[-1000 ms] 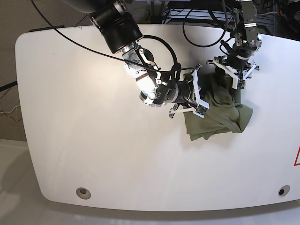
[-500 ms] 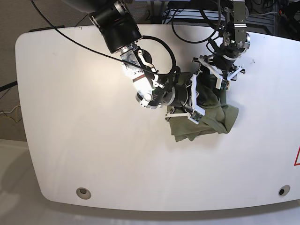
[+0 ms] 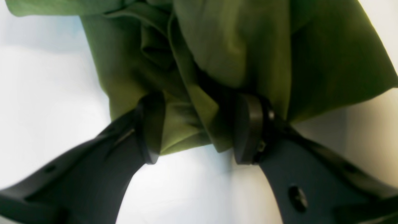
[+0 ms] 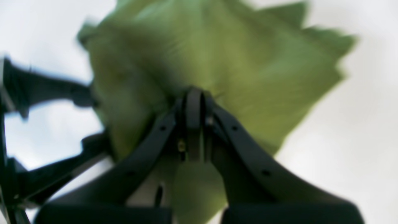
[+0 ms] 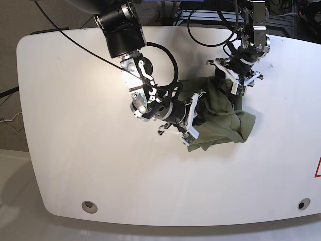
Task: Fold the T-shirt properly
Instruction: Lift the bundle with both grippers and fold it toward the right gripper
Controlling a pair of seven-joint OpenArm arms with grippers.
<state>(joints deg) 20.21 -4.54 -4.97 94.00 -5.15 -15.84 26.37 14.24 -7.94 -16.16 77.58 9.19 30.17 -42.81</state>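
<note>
Shirt: the T-shirt is lying bunched on the white table, right of centre in the base view, with its wrinkled lower edge sagging toward the bottom.

Right gripper: the right gripper is empty over the green cloth, jaws clamped tight together (the wrist view is blurred).

Left gripper: the left gripper is straddling a thick bundle of fabric, pads pressing it from both sides, jaws about half open.
</note>
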